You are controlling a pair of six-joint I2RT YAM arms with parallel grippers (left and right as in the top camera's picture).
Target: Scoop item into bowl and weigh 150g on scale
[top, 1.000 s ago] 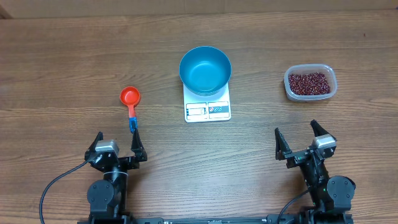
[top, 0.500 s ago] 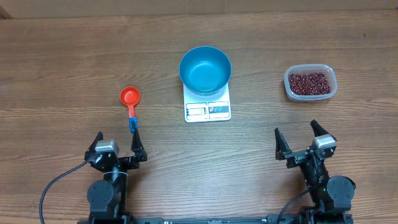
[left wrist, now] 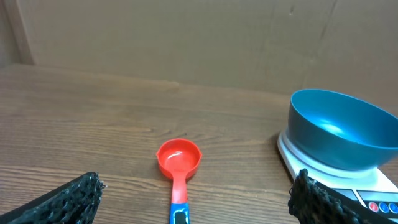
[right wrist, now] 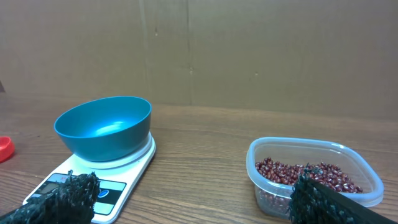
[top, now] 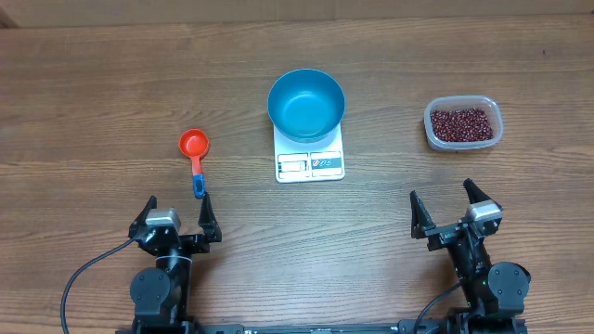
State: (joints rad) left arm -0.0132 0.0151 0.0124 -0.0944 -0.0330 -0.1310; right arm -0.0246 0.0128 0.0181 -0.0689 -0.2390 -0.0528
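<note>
Left end effector (top: 177, 199), right end effector (top: 442, 190) both gape; beans (top: 459, 123) beyond right, seemingly untouched.

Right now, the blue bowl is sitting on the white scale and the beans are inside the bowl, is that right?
Not quite. The blue bowl does sit on the white scale, but the bowl is empty. The beans are inside the clear plastic tub, which stands on the table apart from the scale. The overhead view shows this.
</note>
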